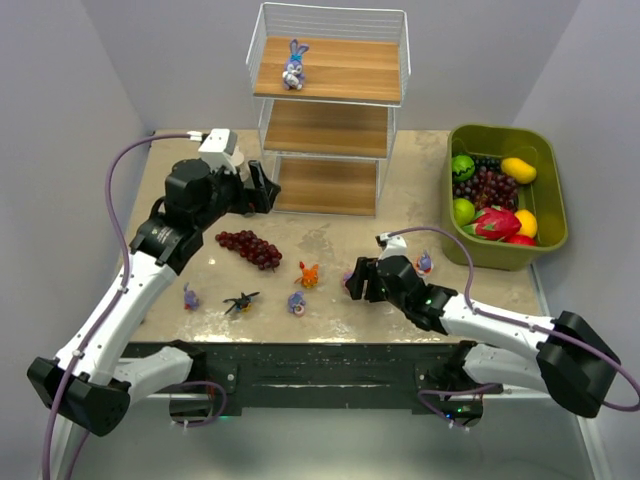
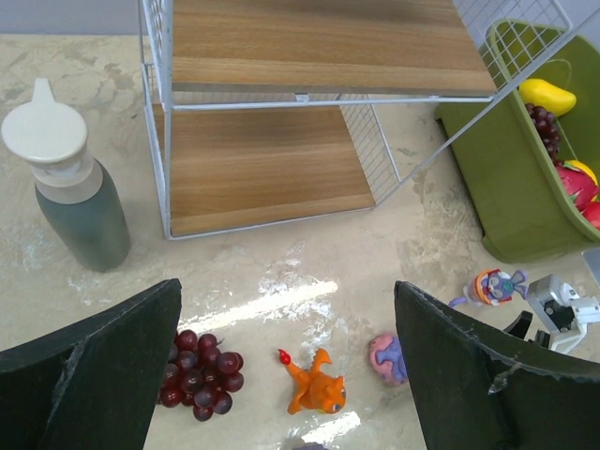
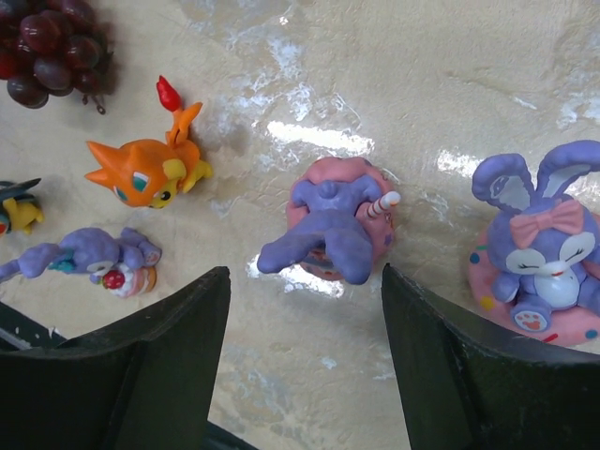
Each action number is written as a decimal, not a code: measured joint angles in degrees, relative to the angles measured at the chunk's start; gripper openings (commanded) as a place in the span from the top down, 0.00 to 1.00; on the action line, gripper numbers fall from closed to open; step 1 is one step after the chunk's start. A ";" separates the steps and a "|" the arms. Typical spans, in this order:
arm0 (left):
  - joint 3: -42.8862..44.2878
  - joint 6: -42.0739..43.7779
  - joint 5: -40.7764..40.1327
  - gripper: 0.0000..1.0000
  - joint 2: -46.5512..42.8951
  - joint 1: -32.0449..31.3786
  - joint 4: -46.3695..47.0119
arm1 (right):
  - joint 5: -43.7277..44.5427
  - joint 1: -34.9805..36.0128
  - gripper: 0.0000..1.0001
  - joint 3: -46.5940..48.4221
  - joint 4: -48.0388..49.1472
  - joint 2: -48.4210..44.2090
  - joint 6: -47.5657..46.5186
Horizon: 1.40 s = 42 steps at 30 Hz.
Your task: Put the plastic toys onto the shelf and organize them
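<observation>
Straddles toppled ringed bunny (image 3: 328, 225) near table's (image 3: 469, 75) front edge with right gripper (image 3: 305, 274), jaws parted, for shelf (image 1: 340, 70) transfer; holds left gripper (image 2: 286, 286) wide, empty.

The three-tier white wire shelf with light brown wooden boards (image 1: 345, 128) stands at the far middle of the desk (image 1: 415, 205). A purple-blue long-eared plastic bunny (image 1: 293, 65) stands upright on the left of its top board.

Nearer on the desk, from left to right:
- a small purple figurine (image 1: 190, 297)
- a black bug toy (image 1: 241, 300)
- a purple toy lying on its side (image 3: 94, 258)
- an orange spiky creature (image 3: 145, 173)
- a purple bunny toppled over its pink ring (image 3: 337, 220)
- an upright bunny with a pink bow (image 3: 548, 248)
</observation>
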 measured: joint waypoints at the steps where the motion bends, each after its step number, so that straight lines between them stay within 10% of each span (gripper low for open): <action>1: 0.00 0.02 0.00 0.01 0.37 0.00 -0.04 | 0.46 0.00 0.34 -0.13 0.85 0.72 -0.26; 25: 1.53 1.60 -0.02 0.01 4.22 0.00 -0.02 | 2.05 0.07 0.49 -2.93 13.44 9.11 -4.83; 36: 2.03 1.64 -0.02 0.00 4.22 0.00 -0.09 | 2.47 0.22 1.00 -2.91 15.15 10.16 -5.25; 42: 2.38 1.64 -0.20 0.00 4.22 0.00 -0.09 | 2.49 0.22 1.00 -0.13 8.87 8.87 -5.49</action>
